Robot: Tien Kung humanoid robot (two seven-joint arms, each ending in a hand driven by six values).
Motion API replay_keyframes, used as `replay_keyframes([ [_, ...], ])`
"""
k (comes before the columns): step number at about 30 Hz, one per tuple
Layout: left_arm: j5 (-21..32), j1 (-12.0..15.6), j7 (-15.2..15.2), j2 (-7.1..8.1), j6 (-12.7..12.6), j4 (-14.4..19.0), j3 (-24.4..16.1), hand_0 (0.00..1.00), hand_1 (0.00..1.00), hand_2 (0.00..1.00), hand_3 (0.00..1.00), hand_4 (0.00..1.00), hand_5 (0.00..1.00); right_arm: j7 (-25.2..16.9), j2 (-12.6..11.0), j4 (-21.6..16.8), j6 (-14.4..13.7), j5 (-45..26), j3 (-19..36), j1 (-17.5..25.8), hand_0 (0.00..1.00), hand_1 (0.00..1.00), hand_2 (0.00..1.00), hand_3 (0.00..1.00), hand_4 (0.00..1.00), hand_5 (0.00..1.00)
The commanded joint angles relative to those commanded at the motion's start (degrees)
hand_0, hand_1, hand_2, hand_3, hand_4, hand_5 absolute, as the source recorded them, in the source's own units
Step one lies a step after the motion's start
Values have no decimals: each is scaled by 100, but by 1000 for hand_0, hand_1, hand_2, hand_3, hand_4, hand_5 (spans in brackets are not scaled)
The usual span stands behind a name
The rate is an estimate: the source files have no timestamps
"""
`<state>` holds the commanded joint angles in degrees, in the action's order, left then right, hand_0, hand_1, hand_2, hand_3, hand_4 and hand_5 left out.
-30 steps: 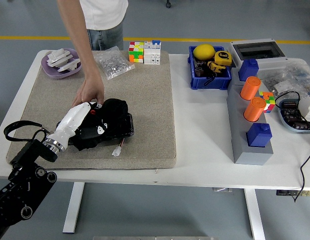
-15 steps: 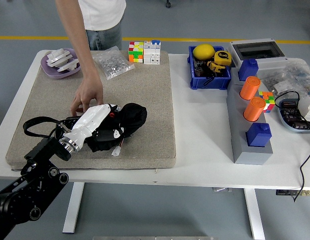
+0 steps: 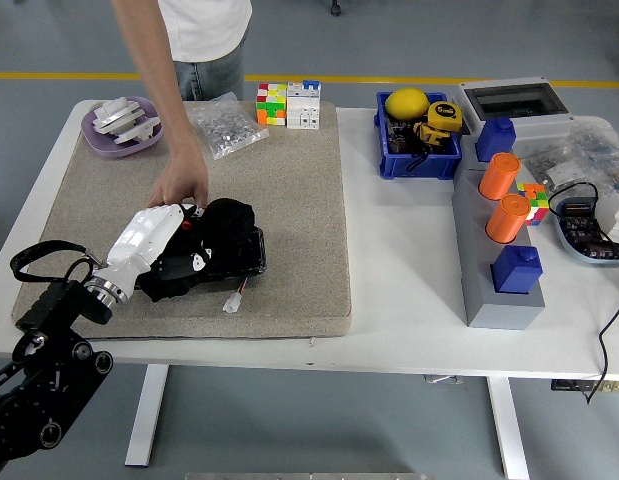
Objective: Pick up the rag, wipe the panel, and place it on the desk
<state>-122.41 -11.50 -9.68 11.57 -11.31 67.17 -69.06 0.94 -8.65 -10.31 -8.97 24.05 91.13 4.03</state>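
Left hand (image 3: 149, 235) clamped on black rag (image 3: 221, 222), pressed over the panel (image 3: 244, 258) near the desk's left front corner. Risk: dragging the panel itself, or bumping the person's hand (image 3: 181, 188) steadying it.

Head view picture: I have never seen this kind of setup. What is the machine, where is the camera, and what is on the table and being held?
The camera sits high on a humanoid robot, looking down over a white table. The robot's left hand, white on a black arm, comes in from the lower left and presses a black rag onto a dark panel lying on a beige mat. A person standing at the far side rests a hand at the panel's edge. Also there: a purple dish, a bag of small parts, puzzle cubes, a blue bin and orange cylinders. The right arm is out of view.
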Motion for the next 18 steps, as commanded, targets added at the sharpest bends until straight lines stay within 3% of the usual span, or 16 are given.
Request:
replay_keyframes([
  [10,-280,261,97,139,-167,-49,-723,280,225,510,423,41,2,2,-5,0,3,-26,-24,4,542,569,641,585,998,486],
  [18,-496,416,142,265,-266,-108,-1058,287,226,509,422,31,2,6,-6,0,-1,-60,-56,17,542,569,641,586,998,486],
])
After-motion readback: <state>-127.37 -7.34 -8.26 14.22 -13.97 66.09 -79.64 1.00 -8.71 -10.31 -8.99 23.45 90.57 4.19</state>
